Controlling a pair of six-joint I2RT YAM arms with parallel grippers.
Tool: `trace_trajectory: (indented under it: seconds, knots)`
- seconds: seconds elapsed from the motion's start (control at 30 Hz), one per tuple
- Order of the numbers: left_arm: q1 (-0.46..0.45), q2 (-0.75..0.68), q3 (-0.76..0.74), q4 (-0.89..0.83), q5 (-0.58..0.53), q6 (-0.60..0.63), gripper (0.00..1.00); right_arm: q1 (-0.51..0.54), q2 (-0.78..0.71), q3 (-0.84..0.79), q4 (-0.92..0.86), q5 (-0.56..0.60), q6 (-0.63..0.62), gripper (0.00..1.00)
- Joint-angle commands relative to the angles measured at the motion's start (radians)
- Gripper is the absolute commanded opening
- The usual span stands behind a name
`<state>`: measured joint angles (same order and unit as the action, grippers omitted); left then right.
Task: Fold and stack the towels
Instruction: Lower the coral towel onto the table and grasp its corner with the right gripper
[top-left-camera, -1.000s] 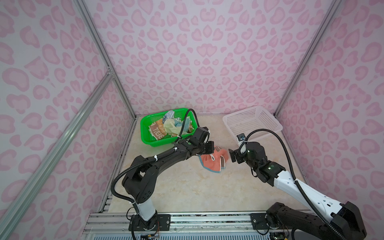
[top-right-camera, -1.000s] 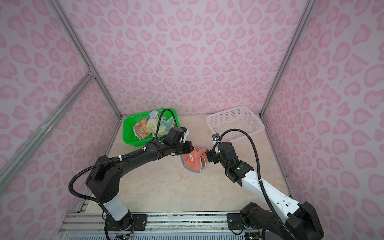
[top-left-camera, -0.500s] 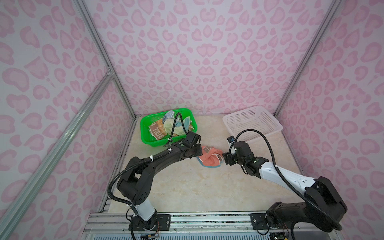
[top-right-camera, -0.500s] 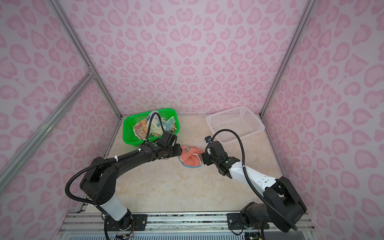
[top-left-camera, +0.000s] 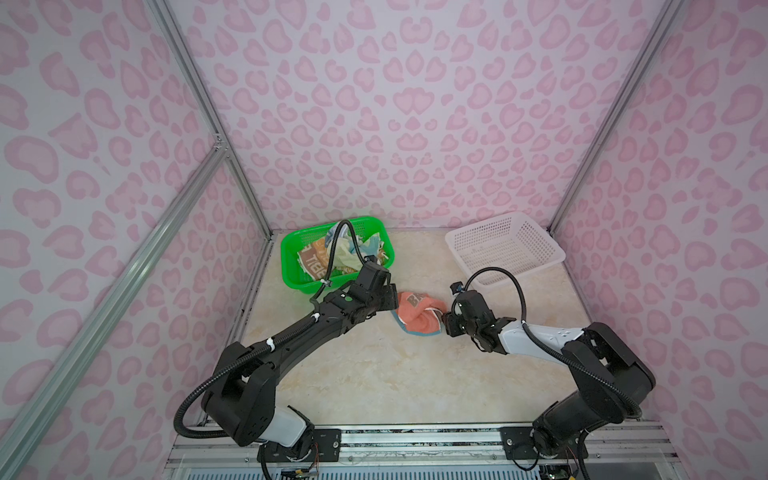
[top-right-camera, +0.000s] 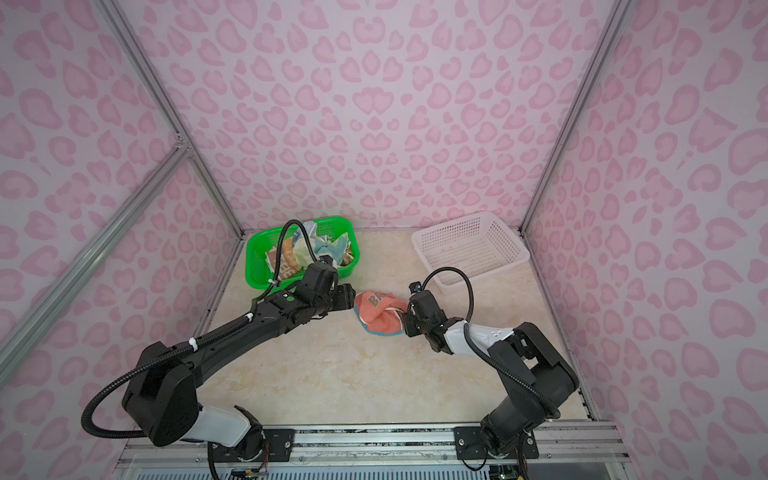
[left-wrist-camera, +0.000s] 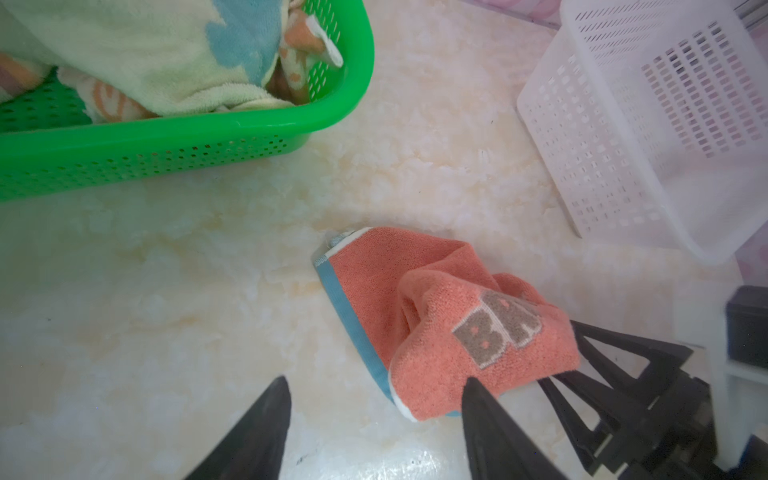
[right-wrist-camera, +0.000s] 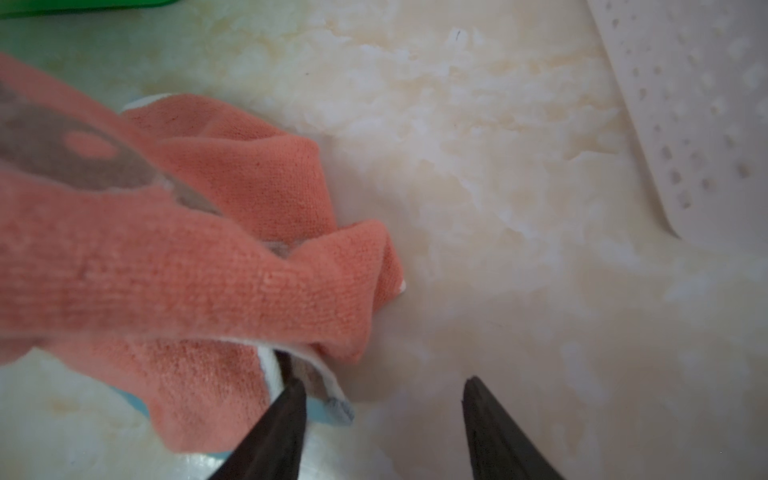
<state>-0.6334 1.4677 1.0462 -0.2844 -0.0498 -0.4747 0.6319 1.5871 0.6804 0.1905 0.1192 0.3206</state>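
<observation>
A crumpled coral towel (top-left-camera: 417, 318) (top-right-camera: 380, 313) with a blue edge and brown block letters lies on the marble table between both grippers. My left gripper (top-left-camera: 392, 301) (left-wrist-camera: 376, 380) is open at the towel's left side; one fingertip (left-wrist-camera: 471, 384) overlaps the towel's (left-wrist-camera: 449, 328) near edge and nothing is pinched. My right gripper (top-left-camera: 446, 326) (right-wrist-camera: 384, 381) is open at the towel's right side, with one fingertip (right-wrist-camera: 297, 388) against the towel's (right-wrist-camera: 166, 266) white-and-blue hem corner. Other towels (top-left-camera: 332, 253), pale yellow-green and striped with letters, sit heaped in the green basket (top-left-camera: 291, 266).
The white perforated basket (top-left-camera: 505, 249) (left-wrist-camera: 648, 124) stands at the back right, close behind the right arm's cable. The green basket (left-wrist-camera: 166, 153) is just behind the left wrist. Pink patterned walls close in the table on three sides.
The left gripper has let go of the coral towel, which now rests on the table. The right gripper has come down beside it, and the right jaws have narrowed.
</observation>
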Motion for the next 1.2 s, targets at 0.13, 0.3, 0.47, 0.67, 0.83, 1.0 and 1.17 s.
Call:
trace_trajectory:
  seconds: [0.13, 0.3, 0.47, 0.67, 0.83, 1.0, 1.17]
  knots:
    - [0.002, -0.039, -0.019, 0.049, -0.023, 0.024, 0.67, -0.009, 0.067, -0.041, 0.204, -0.086, 0.023, 0.60]
    - [0.001, -0.040, -0.019, 0.033, -0.034, 0.027, 0.67, -0.020, 0.114, -0.069, 0.315, -0.165, 0.047, 0.43]
    - [0.002, -0.040, -0.020, 0.025, -0.044, 0.027, 0.66, -0.022, 0.131, -0.070, 0.362, -0.229, 0.063, 0.10]
    - [0.002, -0.046, -0.017, 0.018, -0.050, 0.034, 0.66, -0.023, 0.025, -0.055, 0.231, -0.188, 0.009, 0.00]
    - [0.002, -0.063, -0.025, 0.024, -0.056, 0.051, 0.66, -0.014, -0.155, 0.018, -0.044, -0.070, -0.134, 0.00]
    - [0.001, -0.092, -0.025, 0.017, -0.076, 0.072, 0.66, 0.013, -0.311, 0.137, -0.333, 0.119, -0.327, 0.00]
    - [0.001, -0.122, -0.019, 0.004, -0.087, 0.090, 0.66, 0.021, -0.429, 0.217, -0.458, 0.176, -0.500, 0.00]
